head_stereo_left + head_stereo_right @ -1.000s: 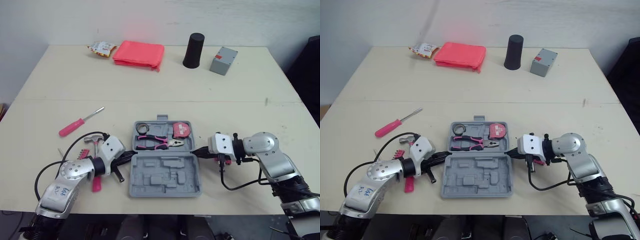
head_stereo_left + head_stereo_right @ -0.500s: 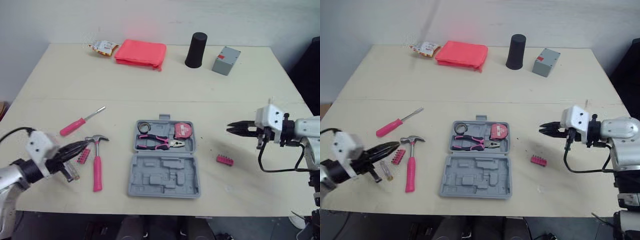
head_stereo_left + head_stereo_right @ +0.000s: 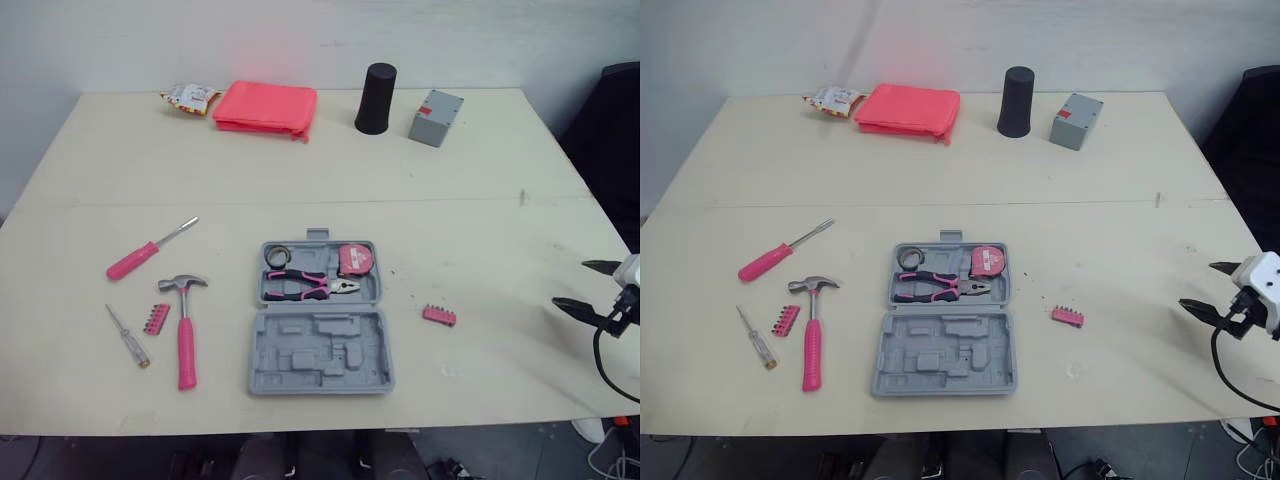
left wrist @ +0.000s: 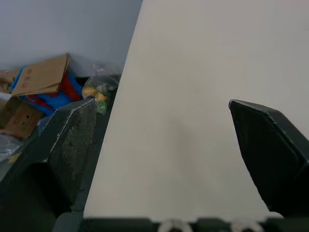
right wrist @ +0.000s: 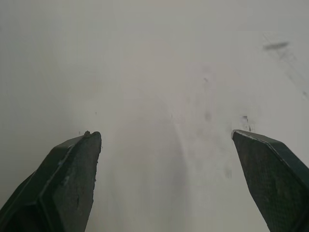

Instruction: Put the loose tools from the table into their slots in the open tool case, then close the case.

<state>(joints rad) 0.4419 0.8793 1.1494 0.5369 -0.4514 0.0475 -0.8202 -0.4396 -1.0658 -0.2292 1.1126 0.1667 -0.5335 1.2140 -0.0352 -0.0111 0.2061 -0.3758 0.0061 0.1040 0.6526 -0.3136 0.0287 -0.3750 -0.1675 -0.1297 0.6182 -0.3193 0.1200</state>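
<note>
One grey tool case (image 3: 320, 352) lies open at mid-table, near the front edge. In its upper half we count one pliers (image 3: 305, 286), one tape measure (image 3: 353, 260) and one ring (image 3: 277, 256).

We count five loose tools. Left of the case: one pink screwdriver (image 3: 148, 250), one hammer (image 3: 184, 325), one bit strip (image 3: 156, 319), one thin screwdriver (image 3: 128, 336). Right of it: a second bit strip (image 3: 438, 316).

The right gripper (image 3: 572, 283) hangs at the table's right edge, well apart from the case, jaws wide, holding nothing. The left gripper (image 4: 161, 104) is over a table edge, jaws wide.

At the back: one pouch (image 3: 265, 106), one black cup (image 3: 376, 85), one grey box (image 3: 434, 104), one snack packet (image 3: 187, 95).
</note>
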